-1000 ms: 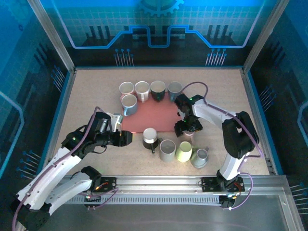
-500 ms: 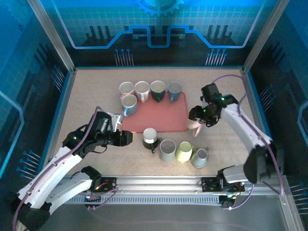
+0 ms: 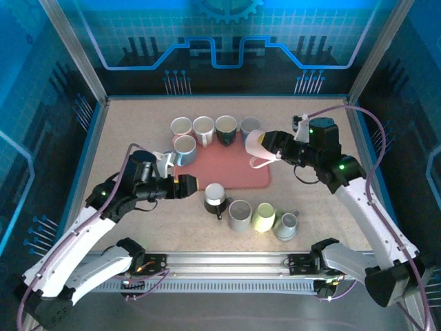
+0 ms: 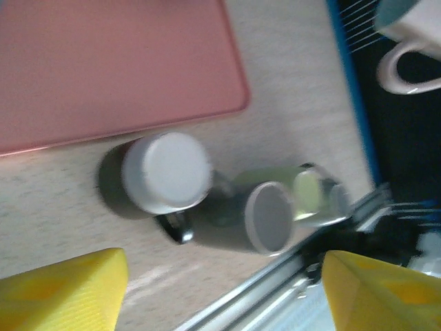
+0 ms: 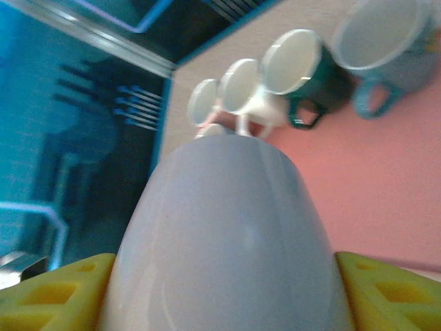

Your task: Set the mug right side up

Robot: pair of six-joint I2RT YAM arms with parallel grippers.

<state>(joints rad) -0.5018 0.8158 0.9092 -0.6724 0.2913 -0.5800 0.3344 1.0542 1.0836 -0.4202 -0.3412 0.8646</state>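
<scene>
Top external view: a pale mug point(image 3: 255, 143) is held above the right side of the pink mat point(image 3: 227, 171), clamped between the fingers of the right gripper point(image 3: 270, 147). The left gripper point(image 3: 195, 185) is seen with its fingers spread, just left of an inverted white mug point(image 3: 215, 193) on the table point(image 3: 138, 131).

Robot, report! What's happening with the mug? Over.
Right end effector shut on pale mug, over pink mat. Left end effector open, beside upside-down mug. Upright mugs close behind.
</scene>
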